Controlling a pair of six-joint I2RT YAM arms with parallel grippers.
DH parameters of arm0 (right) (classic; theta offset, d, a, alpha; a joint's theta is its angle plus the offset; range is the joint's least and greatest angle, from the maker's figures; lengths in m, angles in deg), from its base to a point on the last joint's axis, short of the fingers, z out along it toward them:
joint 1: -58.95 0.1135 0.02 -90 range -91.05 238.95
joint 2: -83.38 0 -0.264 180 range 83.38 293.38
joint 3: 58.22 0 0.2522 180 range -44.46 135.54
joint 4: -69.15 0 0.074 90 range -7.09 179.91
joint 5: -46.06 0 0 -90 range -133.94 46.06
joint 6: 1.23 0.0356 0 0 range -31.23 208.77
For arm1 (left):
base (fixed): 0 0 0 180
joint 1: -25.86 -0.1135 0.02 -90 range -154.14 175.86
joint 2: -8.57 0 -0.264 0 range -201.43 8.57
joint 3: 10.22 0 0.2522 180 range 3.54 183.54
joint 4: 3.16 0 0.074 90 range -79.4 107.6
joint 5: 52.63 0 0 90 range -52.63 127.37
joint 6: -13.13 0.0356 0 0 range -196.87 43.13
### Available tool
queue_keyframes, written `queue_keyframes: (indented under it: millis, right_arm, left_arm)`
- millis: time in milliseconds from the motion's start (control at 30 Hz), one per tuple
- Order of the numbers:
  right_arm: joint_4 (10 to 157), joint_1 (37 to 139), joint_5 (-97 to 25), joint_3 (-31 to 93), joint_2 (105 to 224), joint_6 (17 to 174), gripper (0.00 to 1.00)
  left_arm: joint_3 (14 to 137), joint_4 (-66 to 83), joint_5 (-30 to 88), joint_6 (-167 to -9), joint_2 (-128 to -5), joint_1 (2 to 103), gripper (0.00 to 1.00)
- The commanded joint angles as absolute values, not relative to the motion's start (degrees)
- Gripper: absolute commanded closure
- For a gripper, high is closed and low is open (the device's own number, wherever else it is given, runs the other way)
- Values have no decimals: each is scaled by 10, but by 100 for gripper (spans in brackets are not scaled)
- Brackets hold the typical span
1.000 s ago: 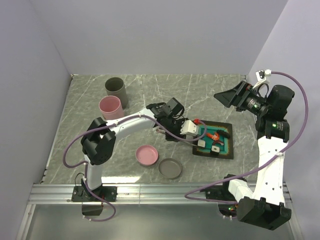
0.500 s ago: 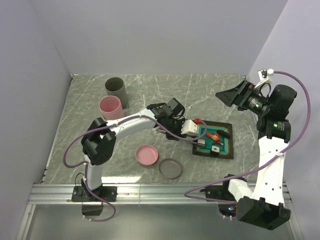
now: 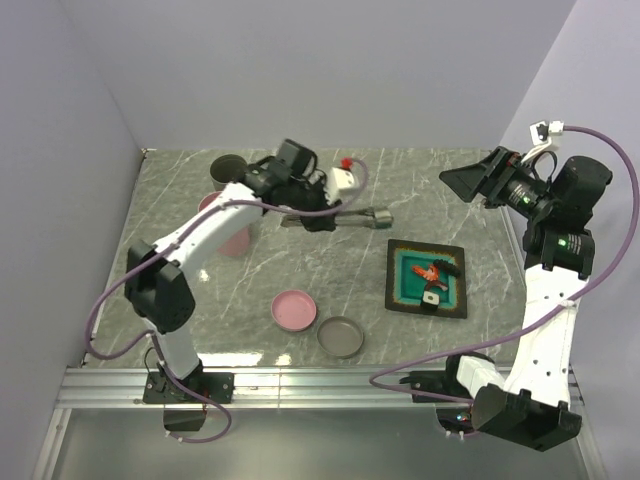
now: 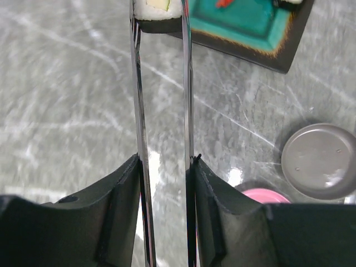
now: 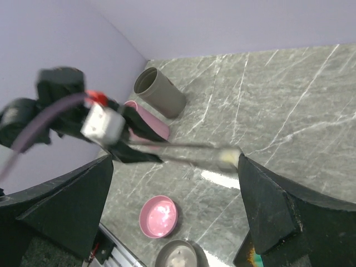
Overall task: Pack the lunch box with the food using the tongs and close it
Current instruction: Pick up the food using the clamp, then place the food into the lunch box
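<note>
The left arm (image 3: 200,232), based at seven o'clock in the top view, and the right arm (image 3: 548,320), at five o'clock, have glossy white links between bulky black joints. A looping purple cable (image 3: 598,133) trails each. The left wrist has a white camera block (image 3: 343,181) with a red tip at twelve o'clock, and the fingers (image 4: 83,222) are matte black wedges.

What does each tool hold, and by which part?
Left tool: the tongs, gripped across both arms; their tips pinch a white food block. Right tool: open, nothing held.
</note>
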State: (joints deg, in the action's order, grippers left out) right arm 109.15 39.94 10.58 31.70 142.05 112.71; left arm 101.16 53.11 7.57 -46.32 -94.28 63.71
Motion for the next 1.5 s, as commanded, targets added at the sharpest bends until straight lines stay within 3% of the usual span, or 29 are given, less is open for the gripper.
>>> queue_keyframes:
  millis: [0,567,767,1067,1467]
  right_arm:
    - [1085,395,121,339,1430,1109,0]
    - [1078,395,127,308,1436,1083,0]
    - [1084,395,134,303,1448,1077,0]
    - [1073,397,142,278,1446,1075,0]
    - [1091,396,142,272,1445,1049,0]
  left_arm:
    - [1031,537,14,-520,-879,588,67]
    - [892,575,35,-552,-613,268,65]
    - [857,623,43,-537,-578,181,66]
    - [766,630,85,-503,-509,136,66]
    - [715,613,95,-507,-514,133,63]
